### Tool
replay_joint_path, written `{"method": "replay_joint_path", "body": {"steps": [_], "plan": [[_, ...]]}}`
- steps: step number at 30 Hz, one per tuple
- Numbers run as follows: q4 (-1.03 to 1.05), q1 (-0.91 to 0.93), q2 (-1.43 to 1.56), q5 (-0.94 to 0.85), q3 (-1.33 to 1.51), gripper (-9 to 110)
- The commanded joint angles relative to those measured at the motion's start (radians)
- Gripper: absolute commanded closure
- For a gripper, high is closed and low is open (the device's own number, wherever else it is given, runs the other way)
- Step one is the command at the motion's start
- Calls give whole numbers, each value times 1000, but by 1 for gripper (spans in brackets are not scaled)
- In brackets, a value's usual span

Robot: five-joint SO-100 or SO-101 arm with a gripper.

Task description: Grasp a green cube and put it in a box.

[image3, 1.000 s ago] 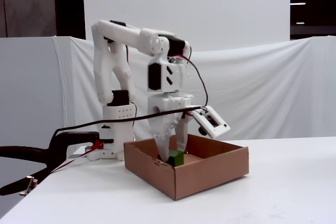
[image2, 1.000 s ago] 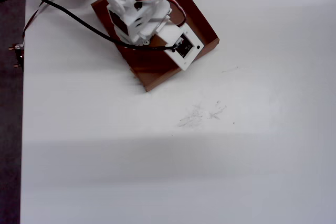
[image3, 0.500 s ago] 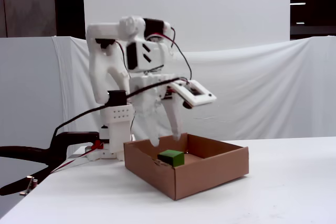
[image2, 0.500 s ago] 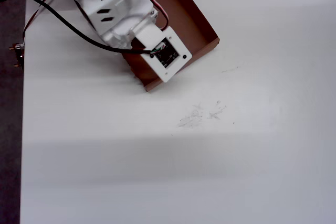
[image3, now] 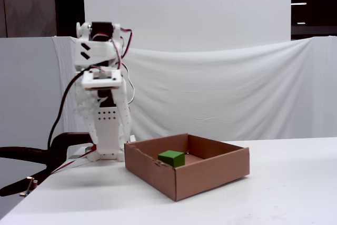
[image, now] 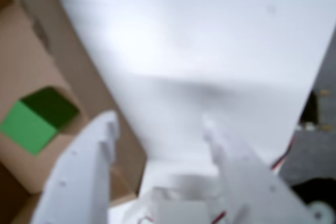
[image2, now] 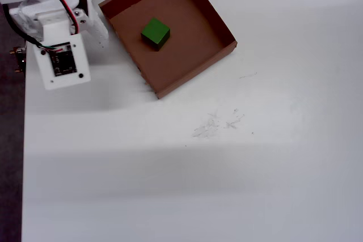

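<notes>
green cube [image2: 155, 31] sitting flat on the box [image2: 221, 29] floor, upper-left part in overhead view, clear of the walls | gripper [image: 157, 124] spread wide, holding nothing, off past the box's edge over bare table [image2: 227, 168] | wrist view pretty blurry, but drop-off looks done, probably nothing left but parking the arm
</notes>
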Motion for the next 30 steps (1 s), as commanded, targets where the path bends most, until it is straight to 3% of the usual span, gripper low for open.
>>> {"method": "replay_joint_path", "body": {"steps": [1, 18, 30], "plan": [[44, 71, 126, 26, 72, 79], [100, 178, 486, 106, 448, 79], [120, 232, 526, 123, 448, 79]]}}
